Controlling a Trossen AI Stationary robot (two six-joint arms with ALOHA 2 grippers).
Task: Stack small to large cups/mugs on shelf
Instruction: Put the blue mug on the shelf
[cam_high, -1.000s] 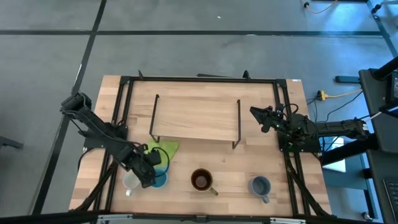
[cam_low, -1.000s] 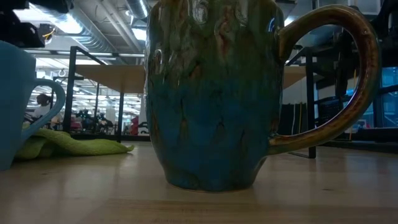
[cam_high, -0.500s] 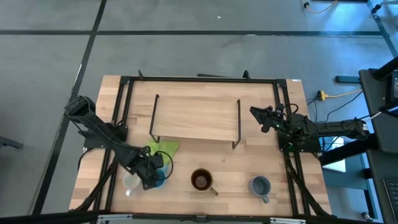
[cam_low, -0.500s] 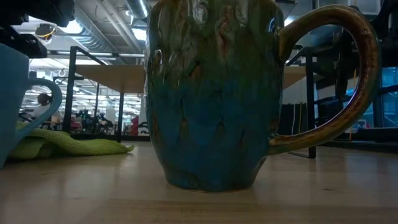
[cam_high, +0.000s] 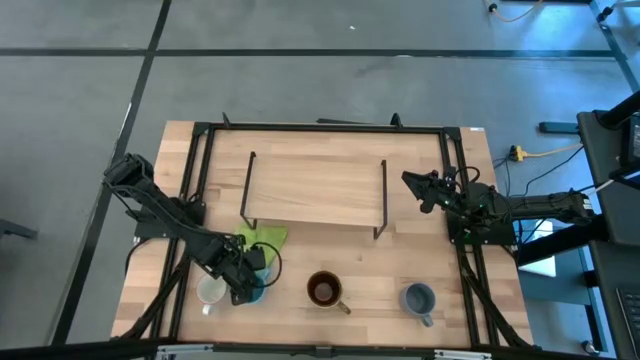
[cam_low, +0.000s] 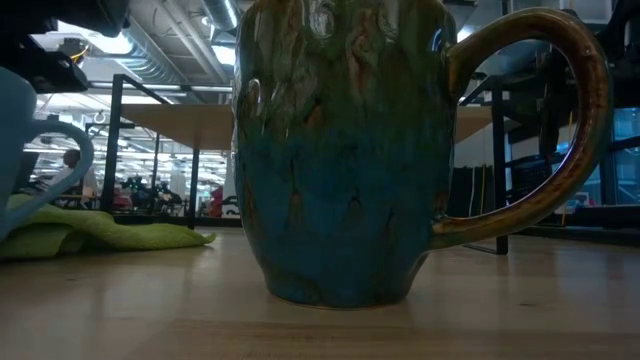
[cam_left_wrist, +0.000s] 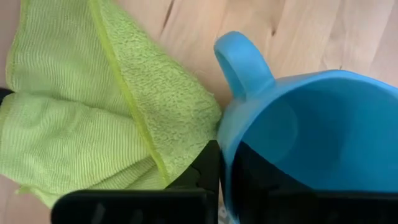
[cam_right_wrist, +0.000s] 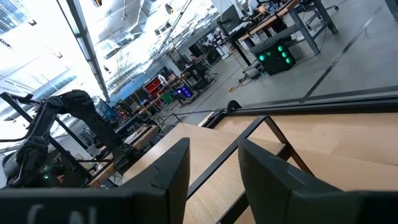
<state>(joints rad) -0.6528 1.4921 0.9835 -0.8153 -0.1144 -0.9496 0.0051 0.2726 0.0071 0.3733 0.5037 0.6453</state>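
Along the table's near edge stand a white mug (cam_high: 209, 292), a light blue mug (cam_high: 257, 287), a brown mug (cam_high: 323, 289) with a dark inside, and a grey-blue mug (cam_high: 418, 298). The brown mug (cam_low: 340, 180) fills the low view. My left gripper (cam_high: 246, 282) is shut on the light blue mug (cam_left_wrist: 311, 124), whose handle (cam_left_wrist: 242, 59) points at the green cloth (cam_left_wrist: 93, 112). The light-wood shelf (cam_high: 315, 190) stands bare at mid-table on black wire ends. My right gripper (cam_high: 412, 183) hovers open beside the shelf's right end. My left gripper holds the light blue mug's wall at the rim (cam_left_wrist: 227, 155), just beside the handle's root. One finger (cam_left_wrist: 208, 168) is outside the mug and the other inside it. The fingers come from above, slanting from the table's left side. Whether the mug's base is on the table I cannot tell.
The green cloth (cam_high: 262, 240) lies crumpled between the light blue mug and the shelf's left wire end (cam_high: 248, 190). A black frame runs round the tabletop (cam_high: 330, 135). Bare wood lies between the shelf and the row of mugs.
My left gripper has moved a little toward the table's right edge, onto the light blue mug. In the low view the mug has shifted a little toward the picture's left.
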